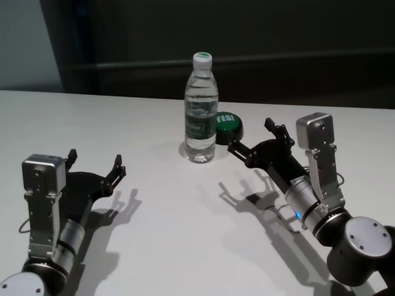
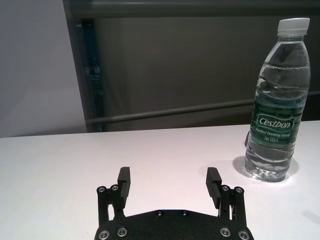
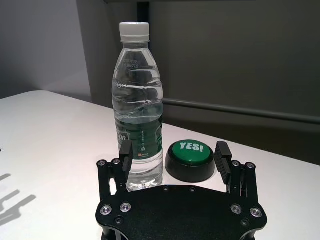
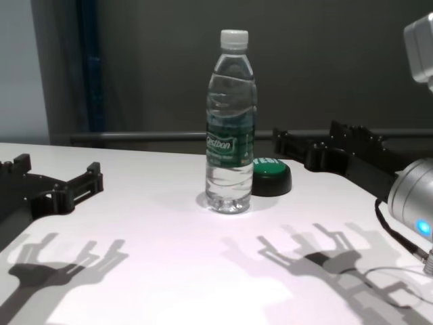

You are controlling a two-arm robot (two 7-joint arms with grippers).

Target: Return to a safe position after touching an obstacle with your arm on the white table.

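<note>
Head view: one clear ribbed bottle (image 1: 201, 108) stands upright mid-surface (image 1: 160, 234), one green button (image 1: 228, 125) just beside it on the right; left pincer (image 1: 95, 163) and right pincer (image 1: 252, 137) hover open, empty. Left wrist view reads "Cestbon". Right wrist view reads "YES!". Chest view shows both pincers' shadows.

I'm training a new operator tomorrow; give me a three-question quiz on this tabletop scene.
1. True or false: the water bottle stands upright on the white table.
2. What sits right beside the bottle, toward the robot's right?
A. a cup
B. a green button
C. a sponge
3. Fill in: the right claw, nearest the bottle, has its fingers ____, like the left claw.

Key: 1 true; 2 B; 3 open.
</note>
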